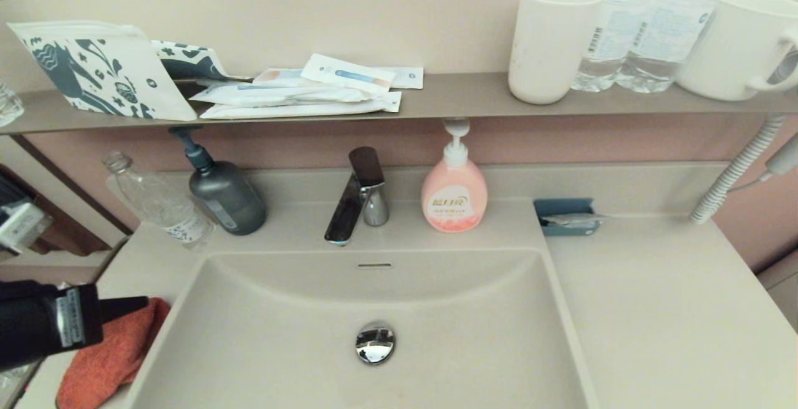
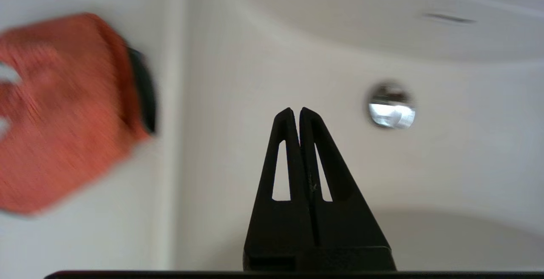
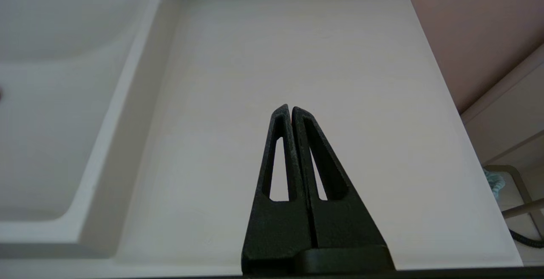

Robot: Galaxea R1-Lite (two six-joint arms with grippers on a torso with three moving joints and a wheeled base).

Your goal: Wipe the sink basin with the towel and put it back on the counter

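The orange-red towel (image 1: 103, 359) lies crumpled on the counter (image 1: 654, 309) at the left rim of the sink basin (image 1: 299, 334), near the front edge. My left gripper (image 1: 142, 302) hovers just over the towel's far end, shut and empty, pointing toward the basin. In the left wrist view the shut left gripper (image 2: 296, 111) is over the basin's left side, with the towel (image 2: 63, 109) off to its side and the chrome drain plug (image 2: 391, 104) beyond. My right gripper (image 3: 290, 108) is shut and empty above the bare counter (image 3: 297, 58) right of the basin (image 3: 51, 79).
Behind the basin stand a faucet (image 1: 358, 200), a dark pump bottle (image 1: 224, 194), a clear plastic bottle (image 1: 159, 203), a pink soap dispenser (image 1: 454, 194) and a teal tray (image 1: 567, 216). The shelf (image 1: 449, 100) above carries packets, cups and water bottles.
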